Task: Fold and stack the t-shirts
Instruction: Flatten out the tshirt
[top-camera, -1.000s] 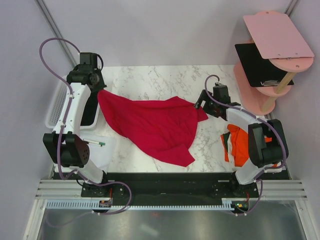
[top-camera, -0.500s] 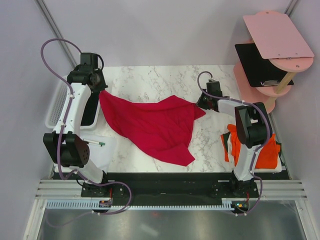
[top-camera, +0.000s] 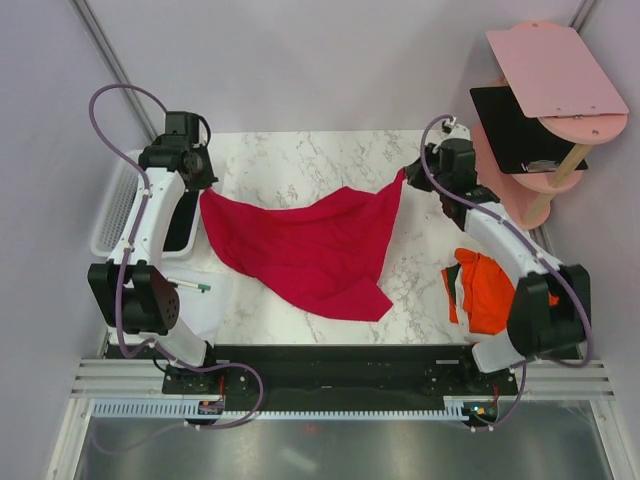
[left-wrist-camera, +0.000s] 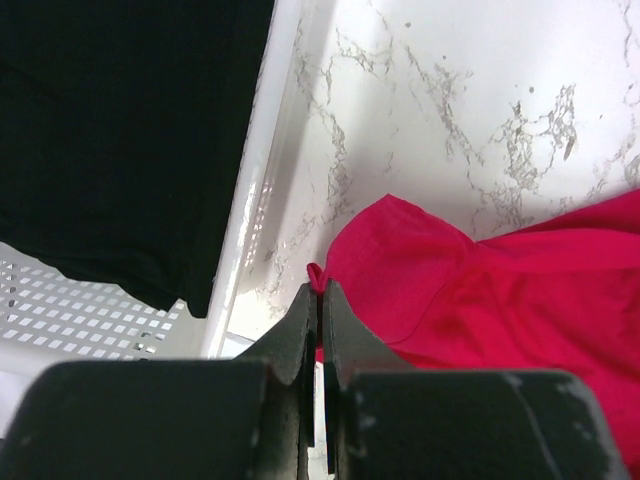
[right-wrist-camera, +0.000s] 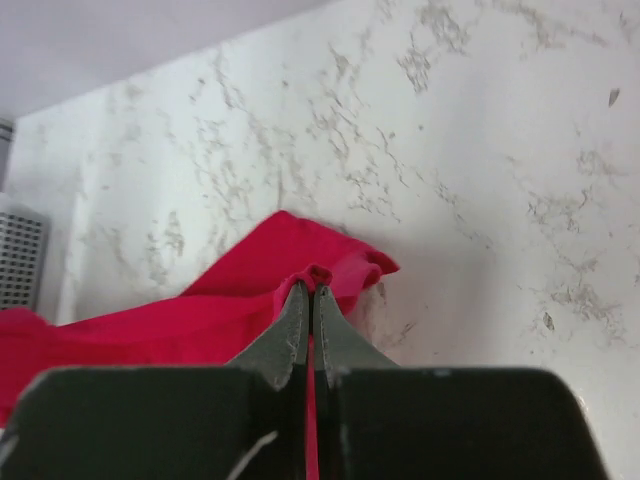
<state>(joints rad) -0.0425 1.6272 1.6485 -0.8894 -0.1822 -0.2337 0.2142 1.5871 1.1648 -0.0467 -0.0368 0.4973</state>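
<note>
L gripper (left-wrist-camera: 318, 296) + R gripper (right-wrist-camera: 312, 290) pinch red tee (top-camera: 310, 250)

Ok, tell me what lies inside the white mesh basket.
Black cloth, seemingly a t-shirt, lies in the basket, with bare mesh showing beside it. Anything under that cloth is hidden.

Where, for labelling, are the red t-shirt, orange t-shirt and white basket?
red t-shirt (top-camera: 310, 250), top view, middle of the cloth.
orange t-shirt (top-camera: 478, 300), top view, cloth middle.
white basket (top-camera: 110, 215), top view, mesh wall.
</note>
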